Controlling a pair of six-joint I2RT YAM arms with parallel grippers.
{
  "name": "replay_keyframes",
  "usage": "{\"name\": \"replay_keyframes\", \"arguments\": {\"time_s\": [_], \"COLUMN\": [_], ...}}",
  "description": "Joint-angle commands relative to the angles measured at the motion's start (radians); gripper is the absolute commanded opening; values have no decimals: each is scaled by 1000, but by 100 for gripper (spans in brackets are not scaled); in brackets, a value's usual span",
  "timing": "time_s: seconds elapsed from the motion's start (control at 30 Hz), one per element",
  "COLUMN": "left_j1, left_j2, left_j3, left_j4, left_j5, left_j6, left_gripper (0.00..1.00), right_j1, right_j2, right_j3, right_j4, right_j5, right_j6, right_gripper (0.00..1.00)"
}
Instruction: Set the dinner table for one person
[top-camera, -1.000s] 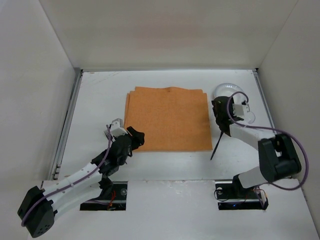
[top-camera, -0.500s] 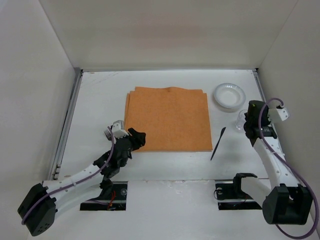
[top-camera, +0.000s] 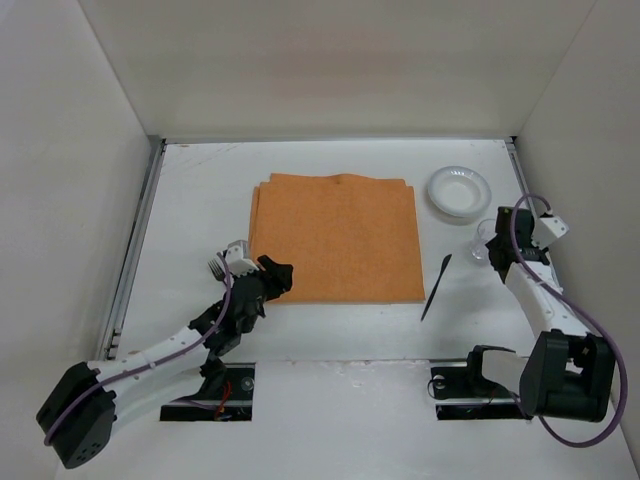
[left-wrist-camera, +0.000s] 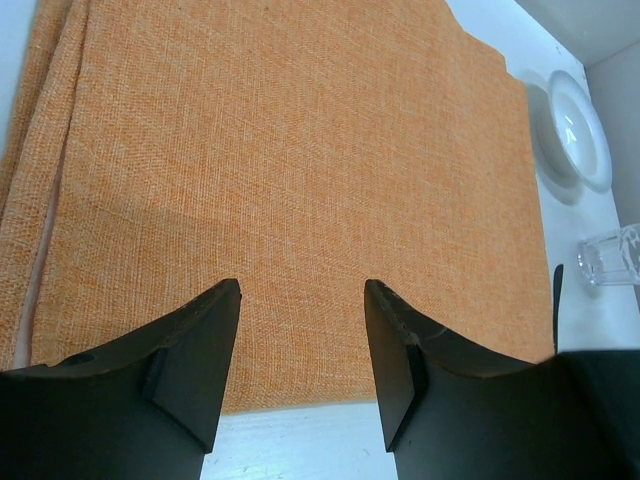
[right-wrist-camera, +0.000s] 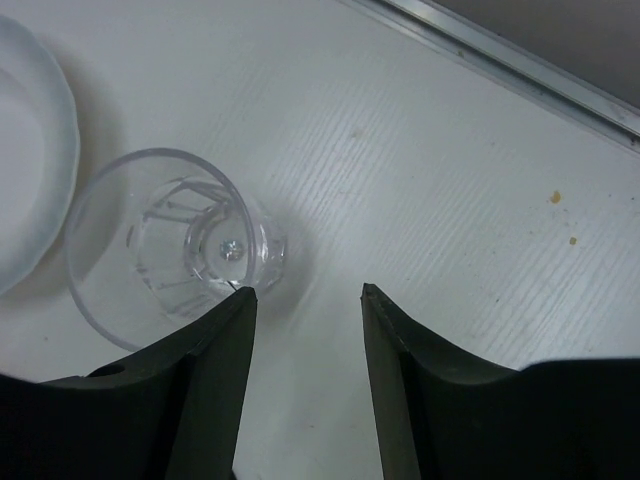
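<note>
Although its jaws stood apart, the right gripper (right-wrist-camera: 305, 295) hung beside, not around, the clear ribbed glass tumbler (right-wrist-camera: 175, 245) on the flat matte white table (top-camera: 200, 200). Recommended: centre over the tumbler before closing, clear of the round white plate (right-wrist-camera: 25, 150). The left gripper (left-wrist-camera: 300, 290) was likewise apart and empty.

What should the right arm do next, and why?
Probably slide the right gripper sideways toward the clear glass before closing. Its fingers are open over bare table, and the glass sits beside one of them, not between them.
</note>
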Motion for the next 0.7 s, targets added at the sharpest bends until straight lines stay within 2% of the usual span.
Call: {"name": "replay_keyframes", "arguments": {"time_s": [0.0,0.13,0.2,0.27,0.37,0.43,0.67], "left_j1": [1,-2,-4,-5,-8,-8,-5], "left_j2": [19,36,44,51,62,70,82], "left_j3": [-2,-1,0,5,3,3,5], "left_j4": [64,75,81,81,92,101,103], "left_j5": [-13,-13,-13,-13,-13,-13,-7], "left_j6": [12,12,13,13,12,10,9], "left_gripper": [50,50,50,50,50,50,50], "right_j1": [-3,2,11,20,28,22,-20], "right_j2": [2,-4,-56,-105,-161,-161,12], "right_j3": [-11,-11,-16,-19,-13,-4,45], "right_j4": [97,107,82,52,27,38,124], "right_j5": [-34,-31,-26,-25,-14,-16,-52], "right_j6": [-61,-65,-59,-46,-36,-36,-72], "right_gripper": [52,49,42,39,41,47,51]}}
